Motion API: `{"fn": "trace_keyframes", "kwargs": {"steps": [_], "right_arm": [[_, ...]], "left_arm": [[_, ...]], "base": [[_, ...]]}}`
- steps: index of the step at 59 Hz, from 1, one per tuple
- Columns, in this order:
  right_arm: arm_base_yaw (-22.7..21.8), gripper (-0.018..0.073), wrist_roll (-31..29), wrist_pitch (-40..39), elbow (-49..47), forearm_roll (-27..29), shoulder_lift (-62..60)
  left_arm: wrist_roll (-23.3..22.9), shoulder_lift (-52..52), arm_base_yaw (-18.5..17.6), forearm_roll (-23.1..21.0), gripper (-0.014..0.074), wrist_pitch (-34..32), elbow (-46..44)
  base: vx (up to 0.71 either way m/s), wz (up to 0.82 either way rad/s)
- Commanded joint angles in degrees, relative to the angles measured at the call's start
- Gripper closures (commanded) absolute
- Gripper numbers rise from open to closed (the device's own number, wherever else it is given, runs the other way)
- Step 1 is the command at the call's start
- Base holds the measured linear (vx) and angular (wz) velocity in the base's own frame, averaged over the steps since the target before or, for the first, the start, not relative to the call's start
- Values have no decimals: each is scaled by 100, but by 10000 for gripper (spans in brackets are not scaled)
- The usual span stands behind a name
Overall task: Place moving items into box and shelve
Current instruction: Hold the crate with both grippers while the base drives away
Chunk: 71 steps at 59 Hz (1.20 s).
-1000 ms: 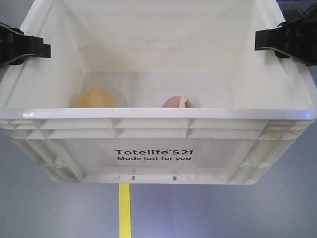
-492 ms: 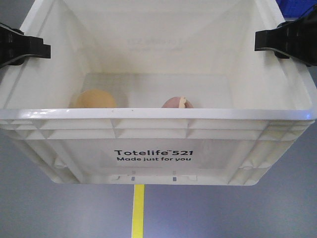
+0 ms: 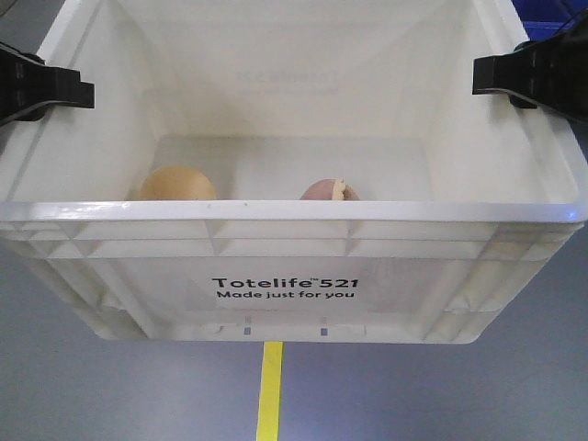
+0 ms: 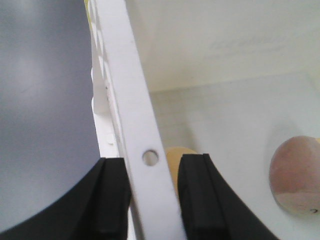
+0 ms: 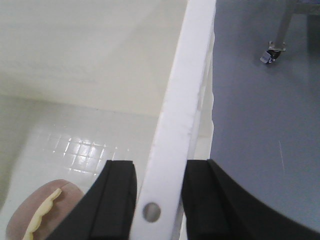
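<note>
White box (image 3: 285,241) in black jaws

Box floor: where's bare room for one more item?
Bare: the floor strip along the far wall, the gap between tan lump and pink lump, and right of the pink one. Crowded: both lumps hug the near wall; left tool and right tool clamp the box rims.

The white Totelife crate (image 3: 294,213) is carrying the tan-yellow bun-like lump (image 3: 177,183) at its left and the pinkish-brown cream-tipped lump (image 3: 323,190) near the middle, apart. Below, a yellow stripe (image 3: 270,390) is lying on the grey floor (image 3: 110,395).
</note>
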Motion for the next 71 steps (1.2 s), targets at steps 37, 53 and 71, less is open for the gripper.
{"fn": "trace_keyframes", "kwargs": {"steps": [37, 53, 71], "right_arm": [[-31, 568, 87, -752, -265, -21, -148], [-31, 568, 87, -752, -265, -21, -148], [-31, 568, 87, -754, -265, -15, -148]], "left_arm": [[190, -238, -56, -374, 602, -905, -260], [190, -238, -56, -374, 602, -905, -260], [190, -238, -56, -374, 603, -911, -260]], "base": [[43, 5], [46, 0], [45, -2]]}}
